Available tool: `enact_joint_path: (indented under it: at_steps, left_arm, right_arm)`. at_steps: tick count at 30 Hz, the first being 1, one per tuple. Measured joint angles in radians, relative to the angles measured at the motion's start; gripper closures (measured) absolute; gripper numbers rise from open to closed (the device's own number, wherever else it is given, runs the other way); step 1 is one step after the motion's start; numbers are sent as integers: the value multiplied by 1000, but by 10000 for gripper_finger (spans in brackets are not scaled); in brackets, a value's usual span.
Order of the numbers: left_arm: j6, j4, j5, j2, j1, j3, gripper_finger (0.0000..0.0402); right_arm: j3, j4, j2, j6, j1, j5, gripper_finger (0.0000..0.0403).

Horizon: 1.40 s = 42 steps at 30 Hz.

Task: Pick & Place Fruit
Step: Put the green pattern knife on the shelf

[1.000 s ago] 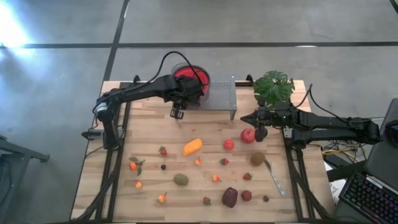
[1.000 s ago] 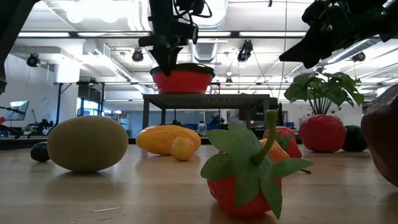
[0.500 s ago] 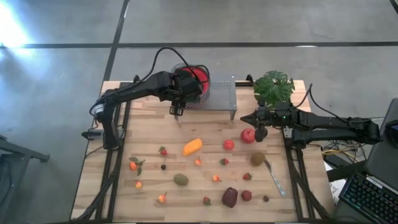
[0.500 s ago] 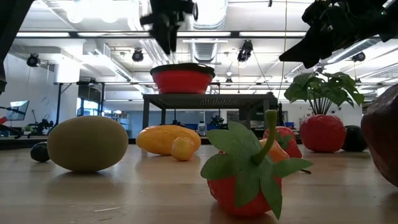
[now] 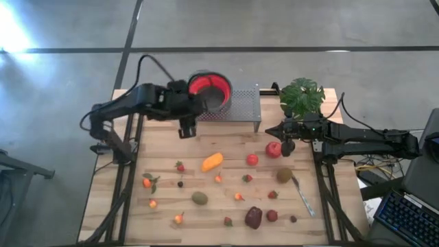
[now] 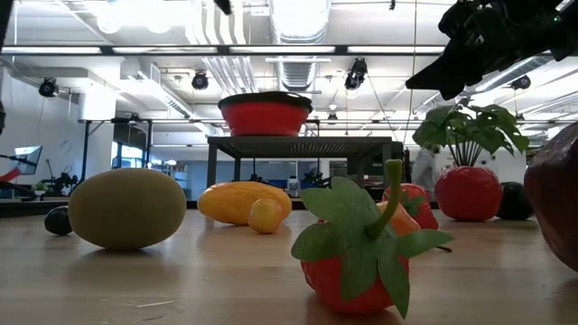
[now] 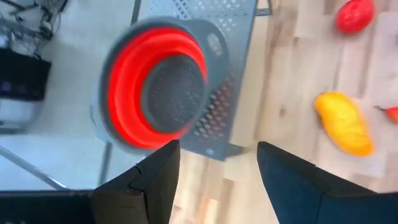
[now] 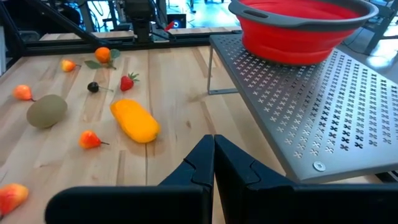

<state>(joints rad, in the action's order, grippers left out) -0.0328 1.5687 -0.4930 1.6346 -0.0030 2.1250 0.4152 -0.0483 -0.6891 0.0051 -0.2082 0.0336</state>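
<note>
Small toy fruits lie scattered on the wooden table: an elongated orange one (image 5: 212, 162), a red apple (image 5: 274, 149), kiwis (image 5: 199, 198) (image 5: 284, 175) and a dark maroon one (image 5: 253, 217). My left gripper (image 5: 186, 129) hangs open and empty high above the table. It is just off the near left side of the red bowl (image 7: 158, 93), which stands on a perforated metal rack (image 5: 243, 103). My right gripper (image 8: 213, 155) is shut and empty, hovering above the table beside the apple.
A green potted plant (image 5: 302, 96) stands at the far right corner. A spoon (image 5: 303, 195) lies near the right kiwi. Bare wood stretches between the rack and the row of fruit. In the low view a strawberry (image 6: 361, 248) sits close to the camera.
My left gripper has risen from beside the bowl, leaving the top of the low view. It has drawn back toward the table's left edge, its wrist rolling on the way. The fruits and the bowl lie as before.
</note>
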Motion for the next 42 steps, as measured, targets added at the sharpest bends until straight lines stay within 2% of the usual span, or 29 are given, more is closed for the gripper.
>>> enact_joint_path:
  at_steps: [2,6,10,14,19,25,29,32,38,42]
  left_arm:
    - [-75,-25,-45,-53,-43,-85,182]
    - [-180,-145,-240,-185,-148,-328,182]
    - [-201,-400,-334,-324,-248,-623,182]
    - [-100,-773,-342,-455,-312,-931,182]
    - [18,-1197,-318,-589,-328,-1256,182]
    - [150,-1701,-237,-722,-325,-1566,182]
    - [249,-1986,-200,-795,-324,-1723,182]
    - [318,-2113,-190,-850,-323,-1806,182]
    - [339,-2163,-75,-963,-306,-1888,182]
    - [334,-2162,-65,-1008,-305,-1906,182]
  right_arm:
    - [0,0,0,5,3,1,394]
    - [0,0,0,41,24,1,394]
    - [9,0,0,70,56,-6,394]
    - [29,-1,-26,98,89,-9,394]
    - [68,-15,-112,135,137,-47,394]
    - [186,-258,-245,258,205,-183,394]
    - [281,-431,-314,371,267,-225,394]
    - [349,-532,-350,482,327,-229,394]
    - [453,-755,-397,783,483,-247,394]
    - [513,-912,-435,1024,596,-247,394]
